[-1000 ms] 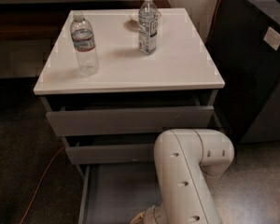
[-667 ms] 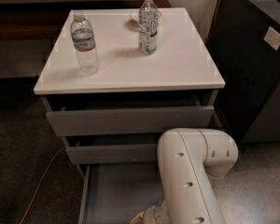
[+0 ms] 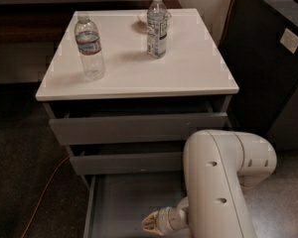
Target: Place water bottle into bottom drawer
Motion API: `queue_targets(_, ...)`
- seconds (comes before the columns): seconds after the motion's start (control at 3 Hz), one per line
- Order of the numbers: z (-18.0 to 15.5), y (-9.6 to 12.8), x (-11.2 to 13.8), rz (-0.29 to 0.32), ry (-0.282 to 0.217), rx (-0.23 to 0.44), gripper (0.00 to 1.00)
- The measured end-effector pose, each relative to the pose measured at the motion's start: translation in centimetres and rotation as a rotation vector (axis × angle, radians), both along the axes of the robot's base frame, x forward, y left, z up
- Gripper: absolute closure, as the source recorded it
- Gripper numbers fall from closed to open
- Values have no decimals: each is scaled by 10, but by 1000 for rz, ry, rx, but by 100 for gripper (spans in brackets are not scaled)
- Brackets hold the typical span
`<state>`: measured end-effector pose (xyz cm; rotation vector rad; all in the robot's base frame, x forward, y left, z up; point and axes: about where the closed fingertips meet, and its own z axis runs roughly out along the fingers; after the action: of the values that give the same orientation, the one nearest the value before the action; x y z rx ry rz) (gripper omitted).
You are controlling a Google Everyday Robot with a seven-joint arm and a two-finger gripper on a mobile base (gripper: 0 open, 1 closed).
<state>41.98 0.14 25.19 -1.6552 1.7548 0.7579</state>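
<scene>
The water bottle [image 3: 89, 46], short and ribbed with a white cap and a red band on its label, stands upright on the left of the white cabinet top [image 3: 188, 73]. The bottom drawer [image 3: 116, 202] is pulled out at the foot of the cabinet, showing its shallow grey tray with nothing in it. My gripper [image 3: 151, 224] sits low over the front part of that tray, at the bottom edge of the view, far below the bottle. My bulky white arm [image 3: 223, 182] covers the drawer's right side.
A taller slim bottle [image 3: 157, 26] stands at the back middle of the top, with a small dish [image 3: 142, 19] behind it. The top drawer [image 3: 139, 128] and middle drawer [image 3: 129, 162] stand slightly ajar. A dark cabinet [image 3: 268, 58] is at the right; an orange cable [image 3: 44, 192] runs across the floor at the left.
My arm's elbow has shifted a little to the right. The bottles and the drawers have not moved.
</scene>
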Motion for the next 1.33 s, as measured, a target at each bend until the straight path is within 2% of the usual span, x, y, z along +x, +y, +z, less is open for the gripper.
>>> queue_targets(0.33, 37, -12, 25, -10, -67, 16, 100)
queue_targets(0.67, 75, -21, 42, -8, -111, 31, 87)
queue_targets(1.0, 116, -26, 55, 22, -137, 57, 64)
queue_targets(1.33, 163, -30, 61, 42, -173, 74, 32)
